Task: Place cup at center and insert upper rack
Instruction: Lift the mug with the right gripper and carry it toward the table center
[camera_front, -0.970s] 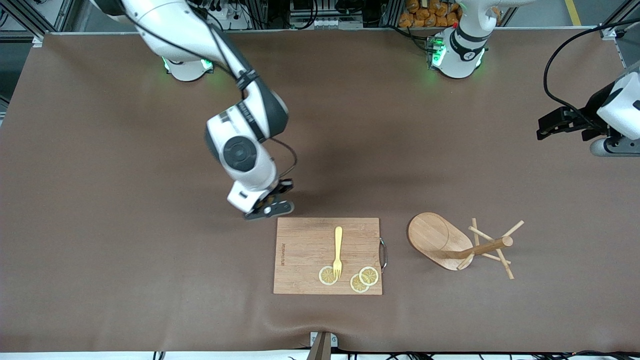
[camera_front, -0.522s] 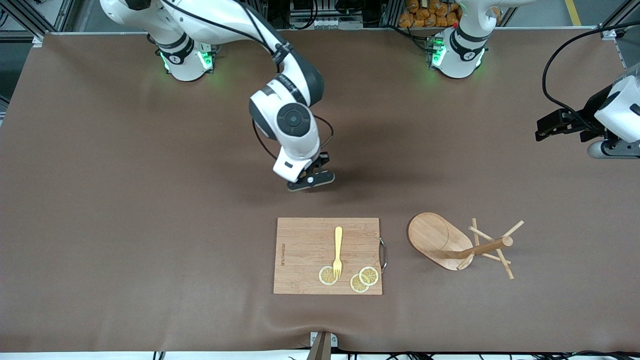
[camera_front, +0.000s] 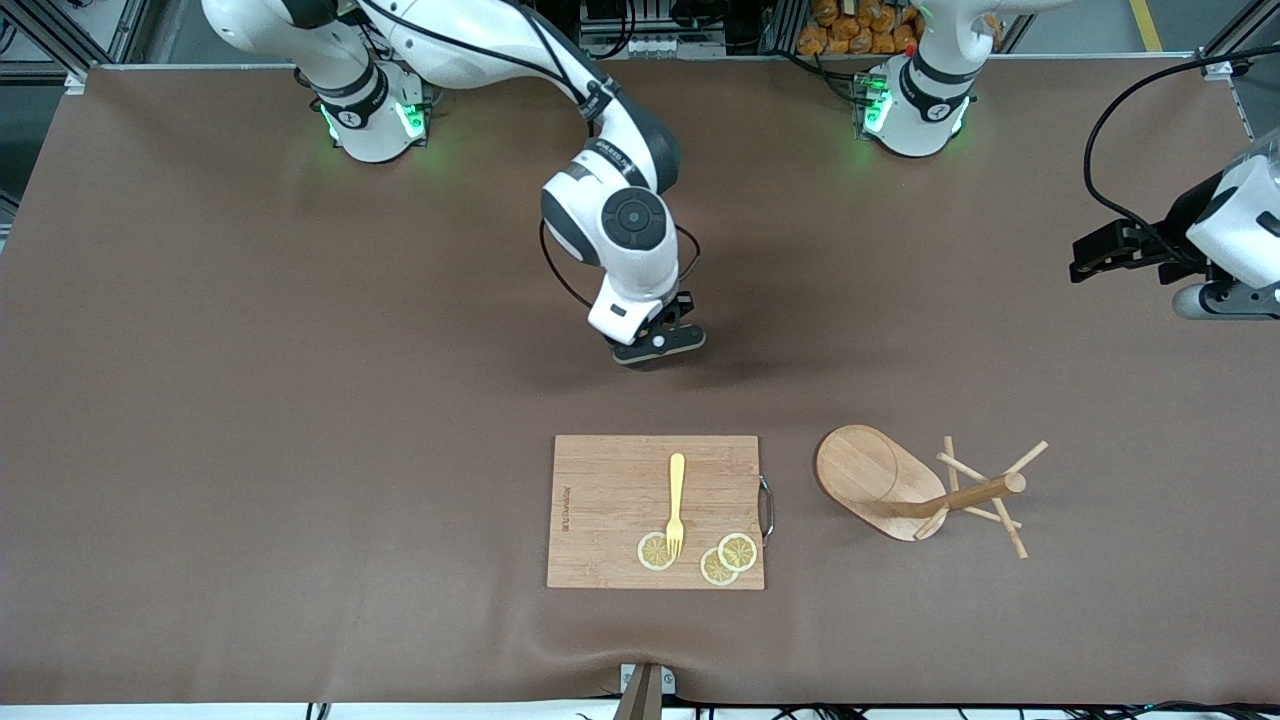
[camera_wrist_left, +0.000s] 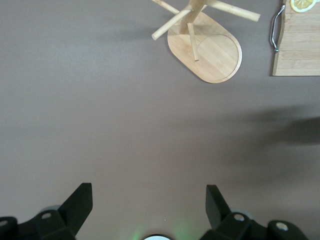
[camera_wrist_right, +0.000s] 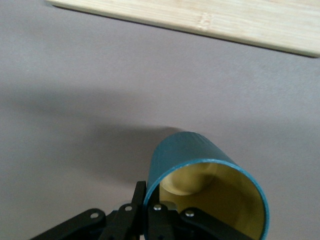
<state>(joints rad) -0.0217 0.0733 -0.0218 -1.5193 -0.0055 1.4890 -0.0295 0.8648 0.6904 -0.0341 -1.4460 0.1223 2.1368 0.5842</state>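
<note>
The brown surface (camera_front: 250, 400) carries everything. The right arm (camera_front: 610, 215) reaches from its base at the surface's robot-side edge out over the middle of the surface. The left arm (camera_front: 1225, 235) waits above the surface's edge at its own end. The wooden cutting board (camera_front: 610, 500) lies near the middle of the camera-side edge, with a metal handle (camera_front: 767, 510) on its short side toward the left arm's end. The upper rack (camera_front: 925, 485) stands upright just beside that handle, its oval base (camera_wrist_left: 212, 50) flat on the surface and its post (camera_front: 975, 493) and pegs rising from it. The right hand (camera_front: 655, 345) hangs over bare surface, farther from the camera than the board, clamped on the rim of the cup (camera_wrist_right: 207, 185), which is in the air and shows a yellowish inside in the right wrist view. The left hand (camera_wrist_left: 149, 207) has its fingers (camera_wrist_left: 80, 202) spread wide with nothing between them. A yellow fork (camera_front: 676, 502) lies on the board, tines over one of three lemon slices (camera_front: 738, 551) at the board's camera-side edge.
</note>
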